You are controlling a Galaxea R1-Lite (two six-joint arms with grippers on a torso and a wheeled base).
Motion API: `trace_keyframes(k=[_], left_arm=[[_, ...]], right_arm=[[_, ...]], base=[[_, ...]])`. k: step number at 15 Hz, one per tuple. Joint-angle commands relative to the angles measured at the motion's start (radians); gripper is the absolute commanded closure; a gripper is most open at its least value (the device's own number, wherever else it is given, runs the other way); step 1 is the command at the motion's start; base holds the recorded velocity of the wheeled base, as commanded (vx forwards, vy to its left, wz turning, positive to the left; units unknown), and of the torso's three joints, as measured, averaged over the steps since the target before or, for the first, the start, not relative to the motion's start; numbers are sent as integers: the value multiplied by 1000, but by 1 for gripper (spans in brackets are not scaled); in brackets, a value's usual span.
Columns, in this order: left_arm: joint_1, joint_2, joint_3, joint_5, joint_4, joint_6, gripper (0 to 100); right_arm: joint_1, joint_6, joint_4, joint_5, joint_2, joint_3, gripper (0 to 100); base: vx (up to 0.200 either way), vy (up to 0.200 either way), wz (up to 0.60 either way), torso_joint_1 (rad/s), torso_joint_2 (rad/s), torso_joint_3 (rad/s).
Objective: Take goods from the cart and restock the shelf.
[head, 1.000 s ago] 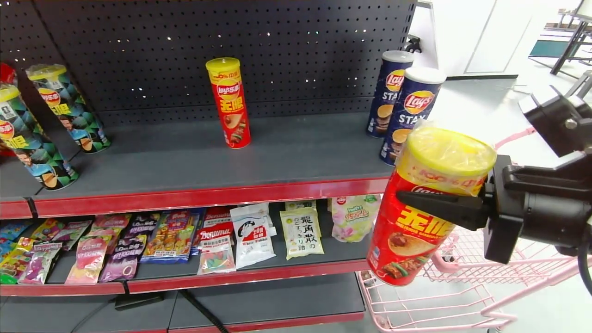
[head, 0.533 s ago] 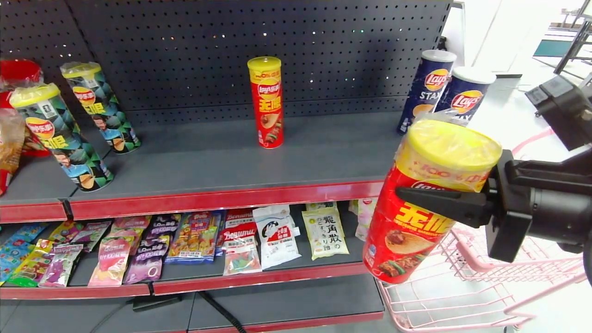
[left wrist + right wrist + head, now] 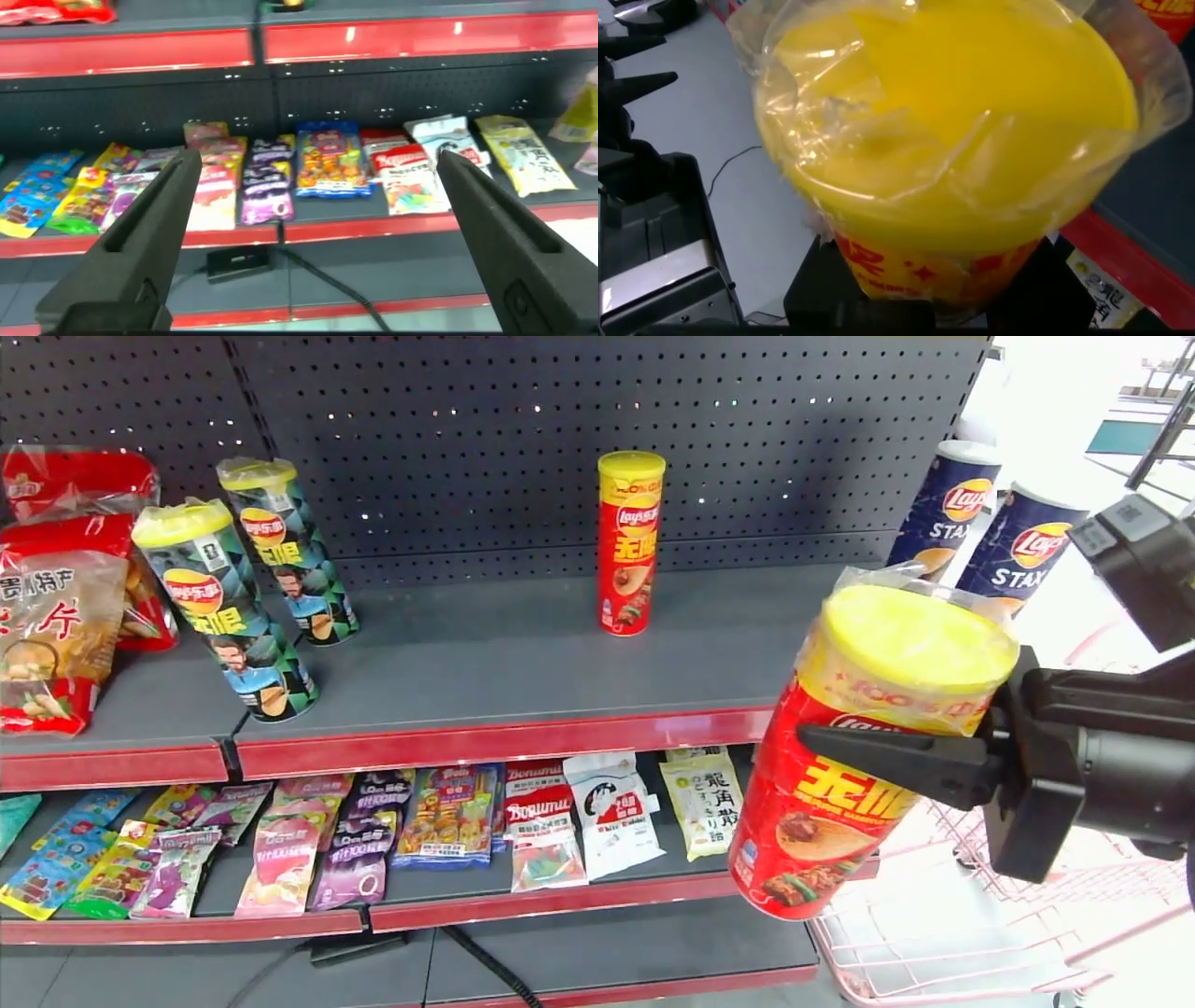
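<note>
My right gripper (image 3: 864,756) is shut on a red chip can with a yellow lid (image 3: 840,784), held upright in front of the right end of the upper shelf (image 3: 523,658), out past its red front edge. The right wrist view looks down on the plastic-wrapped yellow lid (image 3: 943,140). A matching red can (image 3: 630,541) stands at the back middle of that shelf. My left gripper (image 3: 313,233) is open with nothing in it, facing the lower shelf's snack packets (image 3: 327,163).
Two blue cans (image 3: 943,513) stand at the shelf's right end, and two green-black cans (image 3: 224,607) and red bags (image 3: 65,588) at its left. Snack packets (image 3: 448,812) fill the lower shelf. The pink cart (image 3: 934,943) sits low on the right.
The head view has swung left along the shelf, so everything on it sits farther right in the picture. The right gripper has carried the red can left along the shelf too.
</note>
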Motion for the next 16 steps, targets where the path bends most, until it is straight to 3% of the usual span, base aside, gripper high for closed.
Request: trace_keyframes(k=[1,12,16], left_arm=[[1,1,0,0,0,0,0],[1,1,0,0,0,-6,0],[1,1,0,0,0,-6,0]], right_arm=[[0,-1,0,0,-1,0,100],[0,-1,0,-2,2,-1,100],[0,-2,1,-3,-11,2,100]], base=[[200,0,0,7,2,2],[200,0,0,3,1,4],[0,0,0,0,0,0]])
